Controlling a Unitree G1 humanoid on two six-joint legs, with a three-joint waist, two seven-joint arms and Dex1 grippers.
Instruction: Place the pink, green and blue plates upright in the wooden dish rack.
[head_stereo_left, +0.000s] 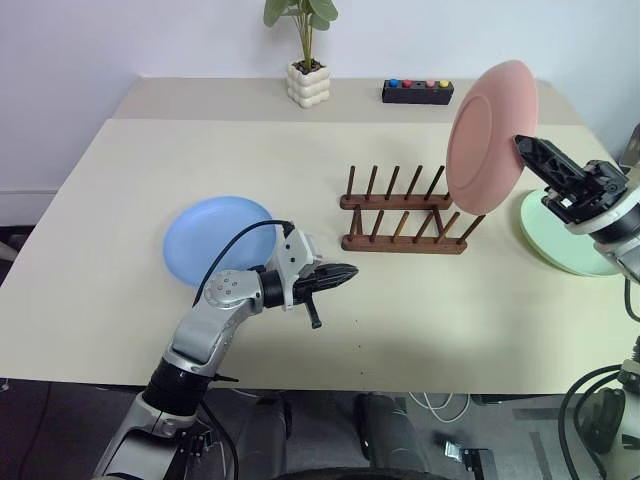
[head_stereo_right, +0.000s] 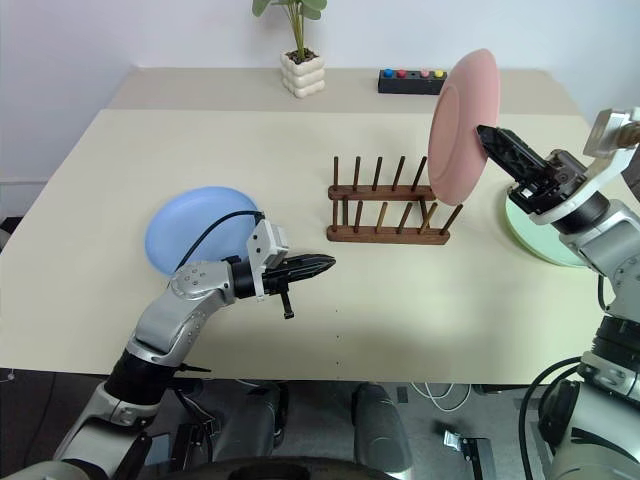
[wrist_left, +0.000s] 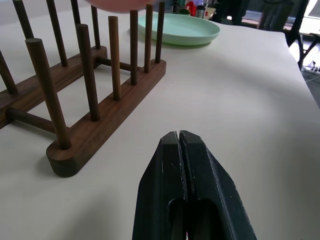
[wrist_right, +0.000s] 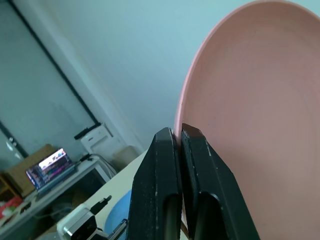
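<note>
Right gripper (head_stereo_right: 487, 133): pinches pink plate (head_stereo_left: 490, 135) by its rim, upright above wooden dish rack (head_stereo_left: 403, 215).
Left gripper (head_stereo_left: 345, 271): closed, empty.
Handling: plate looks stiff, light, smooth; rim hold may slip.

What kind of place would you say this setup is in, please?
Probably a lab or office test room, not a kitchen: a plain beige table against a bare wall, a black box with coloured buttons beside a potted plant, and a laptop on a side desk.

Silver-grey jointed arms, looping black cables, each hand (head_stereo_left: 340, 272) with tapered black fingers.
</note>
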